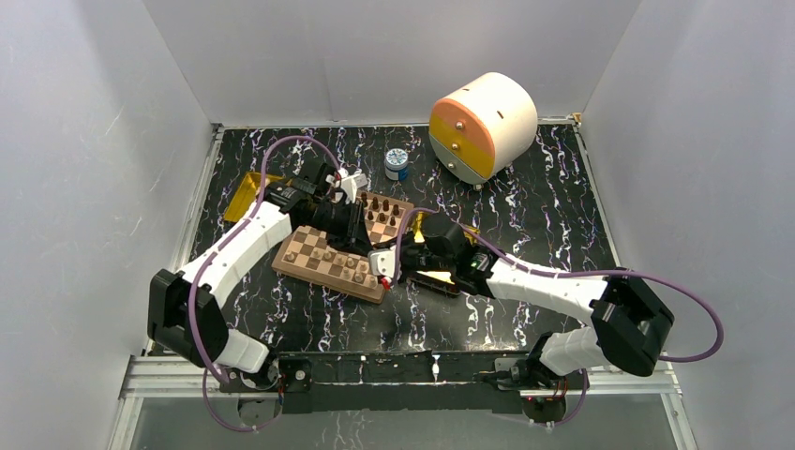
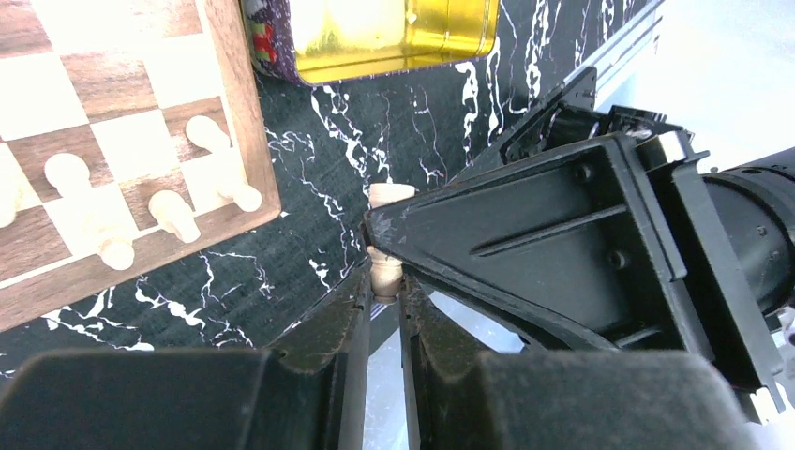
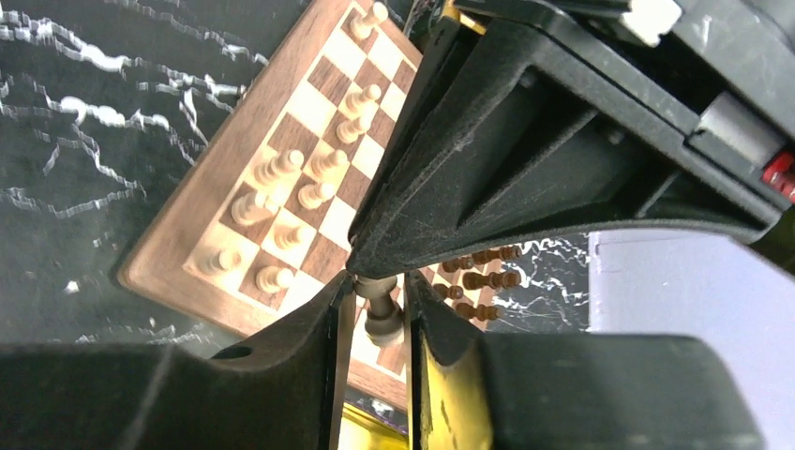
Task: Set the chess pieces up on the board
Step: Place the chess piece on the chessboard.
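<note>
The wooden board (image 1: 309,251) lies mid-table in two checkered halves, with dark chess pieces (image 1: 382,208) on the far half. My left gripper (image 1: 352,230) hovers at the board; in the left wrist view it (image 2: 384,277) is shut on a pale tan piece (image 2: 386,270) over the black marbled table, beside the board's corner (image 2: 239,112), where pale pieces (image 2: 173,214) stand. My right gripper (image 1: 389,265) is over the board's near right end; in the right wrist view it (image 3: 380,300) is closing on a chess piece (image 3: 382,319) that looks dull in shadow, above the board (image 3: 202,216) with pale pieces (image 3: 272,169) and dark pieces (image 3: 478,277).
A round orange-and-white drum (image 1: 483,127) stands at the back right, and a small blue-and-white jar (image 1: 397,164) behind the board. One gold tray (image 1: 246,195) lies left of the board, another (image 1: 441,277) under my right wrist. A gold tray (image 2: 394,37) also shows in the left wrist view. Grey walls close three sides.
</note>
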Available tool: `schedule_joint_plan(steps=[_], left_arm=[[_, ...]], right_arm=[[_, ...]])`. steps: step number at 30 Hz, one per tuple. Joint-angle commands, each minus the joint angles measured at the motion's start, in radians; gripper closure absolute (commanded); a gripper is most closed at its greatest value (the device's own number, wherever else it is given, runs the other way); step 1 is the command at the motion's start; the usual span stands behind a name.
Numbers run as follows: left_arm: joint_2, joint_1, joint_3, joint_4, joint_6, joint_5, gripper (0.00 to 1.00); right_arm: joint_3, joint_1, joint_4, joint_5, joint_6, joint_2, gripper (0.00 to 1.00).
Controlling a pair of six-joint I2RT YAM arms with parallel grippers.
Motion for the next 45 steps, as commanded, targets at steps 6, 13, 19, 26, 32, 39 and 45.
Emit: schedule_joint_plan(steps=[6,13,19,26,32,39,45], left_arm=[[-0.139,-0.006,0.038,0.129,-0.133,-0.138,0.91],[-0.149,-0.006,0.021,0.142,-0.137,-0.135,0.92],[-0.162,-0.006,0.04,0.115,-0.129,-0.185,0.94],[-0.16,-0.006,0.073,0.071,-0.101,-0.253,0.96],[-0.137,-0.006,0.132,-0.044,-0.063,-0.326,0.97],[-0.108,-0.006,0.19,-0.207,-0.047,-0.476,0.97],[-0.12,-0.006,0.155,-0.261,-0.075,-0.673,0.97]], right_arm=[[-0.034,0.01,0.321,-0.01,0.425,-0.041,0.89],[-0.04,0.009,0.388,0.005,0.534,-0.031,0.91],[-0.032,0.01,0.376,-0.008,0.569,-0.029,0.85],[-0.057,0.01,0.417,-0.007,0.664,-0.024,0.81],[-0.076,0.01,0.386,0.052,0.73,-0.084,0.51],[-0.127,0.009,0.26,0.102,0.776,-0.257,0.02],[-0.132,0.01,0.106,0.213,0.869,-0.372,0.01]])
